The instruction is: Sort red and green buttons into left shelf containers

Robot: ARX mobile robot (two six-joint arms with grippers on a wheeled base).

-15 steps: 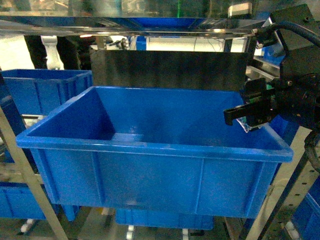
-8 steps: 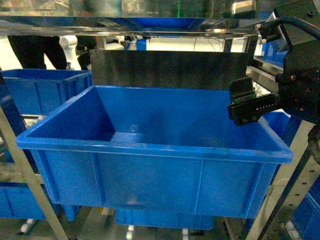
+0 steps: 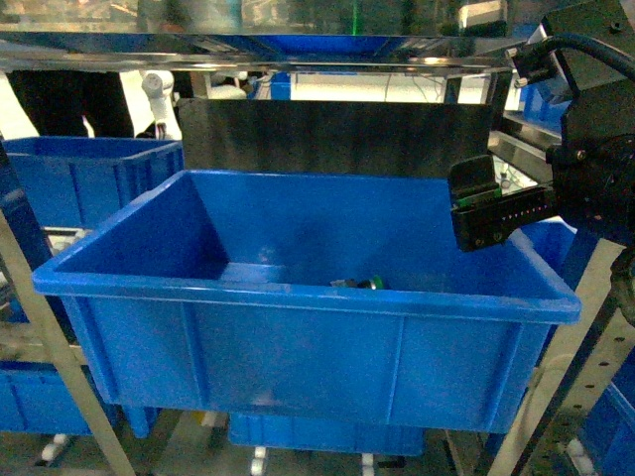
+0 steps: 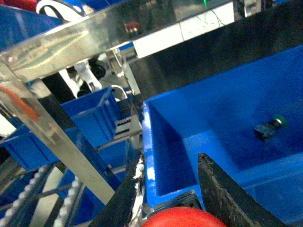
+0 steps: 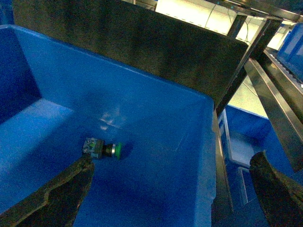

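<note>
A large blue tub (image 3: 298, 297), one of the left shelf containers, fills the middle of the head view. The green button (image 3: 372, 284) lies on its side on the tub floor, and also shows as the green button (image 5: 102, 148) and the green button (image 4: 270, 127). My right gripper (image 5: 170, 189) hangs open above the tub's right wall with nothing between its fingers, and in the head view the right gripper (image 3: 483, 213) is over the right rim. My left gripper (image 4: 173, 189) is shut on the red button (image 4: 175, 218), just outside the tub's near left corner.
A dark panel (image 3: 337, 139) stands behind the tub. Another blue tub (image 3: 89, 174) sits to the left and more lie on the shelf below. A slanted metal rack upright (image 4: 71, 146) crosses close to my left gripper. A metal shelf edge (image 3: 298, 55) runs overhead.
The right gripper turned and opened. The green button that it carried over the right rim now lies on the tub floor.
</note>
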